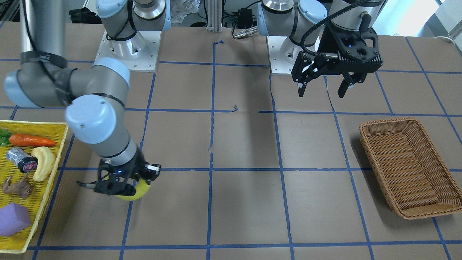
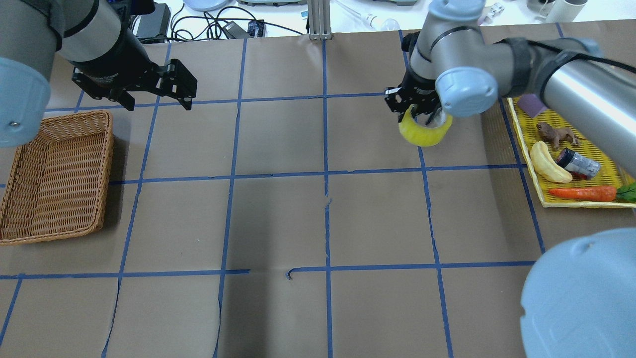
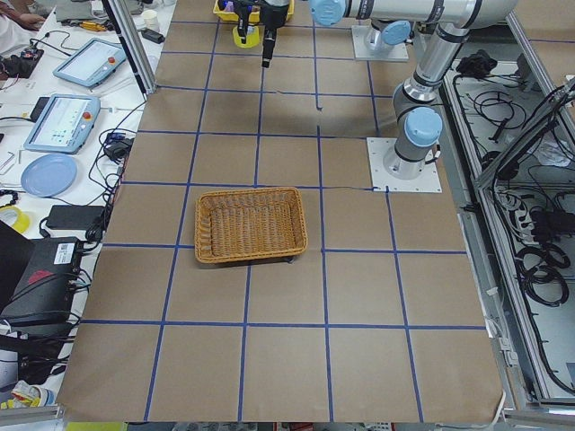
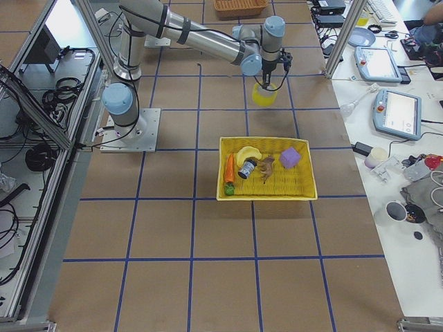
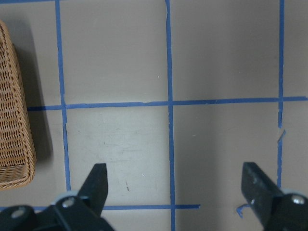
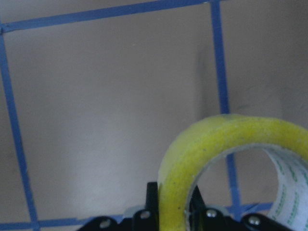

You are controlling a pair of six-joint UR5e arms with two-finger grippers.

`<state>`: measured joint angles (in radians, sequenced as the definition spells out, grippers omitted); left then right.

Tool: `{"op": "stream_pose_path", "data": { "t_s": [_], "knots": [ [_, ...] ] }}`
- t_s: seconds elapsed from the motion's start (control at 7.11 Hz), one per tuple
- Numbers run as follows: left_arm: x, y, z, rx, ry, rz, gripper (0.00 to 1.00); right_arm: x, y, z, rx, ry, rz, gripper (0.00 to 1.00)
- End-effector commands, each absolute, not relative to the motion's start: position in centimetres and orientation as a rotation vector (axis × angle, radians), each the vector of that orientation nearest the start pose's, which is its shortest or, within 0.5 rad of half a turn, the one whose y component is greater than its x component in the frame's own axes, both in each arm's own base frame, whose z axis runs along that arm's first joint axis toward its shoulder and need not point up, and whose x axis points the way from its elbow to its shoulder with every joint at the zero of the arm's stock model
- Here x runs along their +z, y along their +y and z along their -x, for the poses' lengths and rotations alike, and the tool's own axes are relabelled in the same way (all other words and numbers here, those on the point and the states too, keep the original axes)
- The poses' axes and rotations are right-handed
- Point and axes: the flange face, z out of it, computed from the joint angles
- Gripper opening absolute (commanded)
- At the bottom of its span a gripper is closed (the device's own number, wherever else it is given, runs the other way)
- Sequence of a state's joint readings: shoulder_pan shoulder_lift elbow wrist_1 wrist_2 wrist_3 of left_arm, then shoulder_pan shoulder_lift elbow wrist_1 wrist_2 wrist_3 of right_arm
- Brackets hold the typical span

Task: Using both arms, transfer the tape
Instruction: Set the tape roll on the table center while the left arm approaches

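Thick yellow tape roll (image 6: pixel 211 139), white inside, in right pincer (image 2: pixel 416 110)

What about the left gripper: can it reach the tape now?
Probably not yet: the tape hangs in the right gripper, well across the table from the open left gripper; nothing stands between.

Wide-spread end effector (image 5: pixel 173 168) over table (image 5: pixel 115 62) beside basket (image 5: pixel 14 120).
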<state>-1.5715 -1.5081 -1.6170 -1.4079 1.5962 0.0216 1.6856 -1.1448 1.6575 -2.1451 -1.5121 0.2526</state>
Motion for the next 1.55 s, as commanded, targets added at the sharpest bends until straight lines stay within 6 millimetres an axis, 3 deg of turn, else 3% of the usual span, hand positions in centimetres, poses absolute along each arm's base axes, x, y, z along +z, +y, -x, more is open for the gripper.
{"op": "stream_pose_path", "data": {
  "t_s": [0.0, 0.28, 0.56, 0.7, 0.84, 0.99, 1.13, 1.27, 1.41],
  "knots": [
    [51.2, -48.2, 13.1, -0.274, 3.102, -0.027, 1.0, 20.2, -52.4, -31.0, -0.093, 3.05, -0.269, 0.0],
    [51.2, -48.1, 13.1, -0.276, 3.102, -0.027, 1.0, 19.7, -48.5, -36.6, -0.123, 3.054, -0.268, 0.0],
    [51.3, -48.0, 13.2, -0.279, 3.103, -0.027, 1.0, 19.5, -46.4, -39.3, -0.143, 3.073, -0.22, 0.0],
    [51.1, -48.2, 13.1, -0.274, 3.102, -0.027, 1.0, 19.6, -46.3, -39.6, -0.149, 3.071, -0.212, 0.0],
    [51.3, -48.2, 13.1, -0.279, 3.101, -0.03, 1.0, 19.3, -46.3, -39.6, -0.144, 3.075, -0.213, 0.59],
    [51.3, -48.2, 13.1, -0.278, 3.1, -0.027, 1.0, 19.4, -46.4, -39.5, -0.14, 3.076, -0.218, 1.0],
    [51.4, -48.2, 13.0, -0.281, 3.099, -0.029, 1.0, 20.0, -46.8, -39.2, -0.15, 3.072, -0.22, 1.0],
    [51.5, -48.1, 12.7, -0.285, 3.094, -0.022, 1.0, 21.8, -48.4, -38.4, -0.197, 3.061, -0.224, 1.0],
    [51.6, -48.1, 13.1, -0.288, 3.101, -0.032, 1.0, 22.9, -51.1, -34.7, -0.142, 3.139, -0.148, 1.0]
  ]
}}
